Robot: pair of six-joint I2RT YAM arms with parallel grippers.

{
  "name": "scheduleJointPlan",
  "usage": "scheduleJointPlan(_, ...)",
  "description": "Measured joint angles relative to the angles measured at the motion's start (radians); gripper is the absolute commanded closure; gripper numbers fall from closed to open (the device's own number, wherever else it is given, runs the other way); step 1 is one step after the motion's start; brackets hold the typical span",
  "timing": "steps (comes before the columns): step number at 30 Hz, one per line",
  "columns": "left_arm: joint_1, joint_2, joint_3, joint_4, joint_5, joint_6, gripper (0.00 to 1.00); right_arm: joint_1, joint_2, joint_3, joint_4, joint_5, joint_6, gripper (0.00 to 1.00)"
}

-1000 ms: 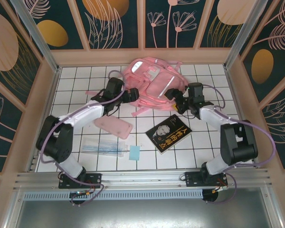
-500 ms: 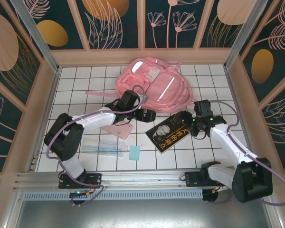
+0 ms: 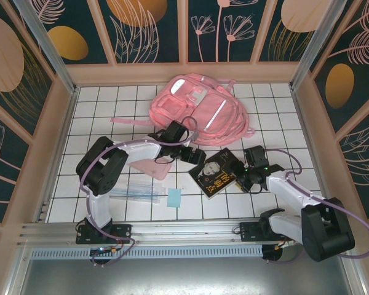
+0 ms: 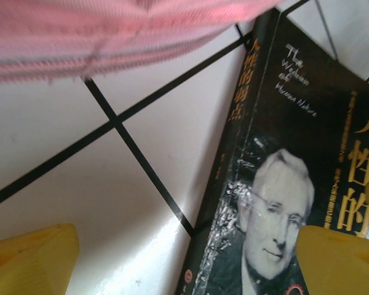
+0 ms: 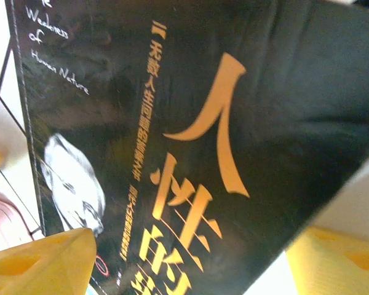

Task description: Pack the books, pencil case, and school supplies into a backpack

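The black book (image 3: 216, 174) with a man's portrait and yellow characters lies flat on the tiles in front of the pink backpack (image 3: 197, 106). My left gripper (image 3: 198, 156) is open at the book's left edge; in the left wrist view its gripper (image 4: 184, 264) straddles the book (image 4: 283, 184) spine, one yellow finger (image 4: 31, 258) over bare tile. My right gripper (image 3: 235, 176) hovers open over the book's right half, and the cover (image 5: 197, 123) lies close under this gripper (image 5: 190, 264). The pink pencil case (image 3: 149, 167) lies partly under my left arm. A clear packet (image 3: 134, 190) and a blue pad (image 3: 174, 197) lie near the front.
A loose pink strap (image 3: 124, 121) trails left of the backpack, whose fabric (image 4: 111, 37) hangs at the top of the left wrist view. Wooden walls (image 3: 55, 123) enclose the white tiled table (image 3: 283, 104) on three sides.
Both arms have left the backpack and swung toward the front, coming together at the book from either side. The backpack now lies flatter and uncovered. Both pairs of jaws have narrowed slightly.
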Motion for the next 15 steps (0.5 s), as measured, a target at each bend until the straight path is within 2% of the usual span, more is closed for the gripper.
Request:
scheduleJointPlan(10, 0.004, 0.001, -0.040, 0.078, 0.046, -0.019, 0.13, -0.001, 0.039, -0.007, 0.037, 0.005, 0.003, 0.31)
scheduleJointPlan(15, -0.002, -0.006, -0.054, 0.084, 0.098, -0.029, 0.15, -0.001, 0.111, 0.020, 0.071, -0.003, -0.029, 0.46)
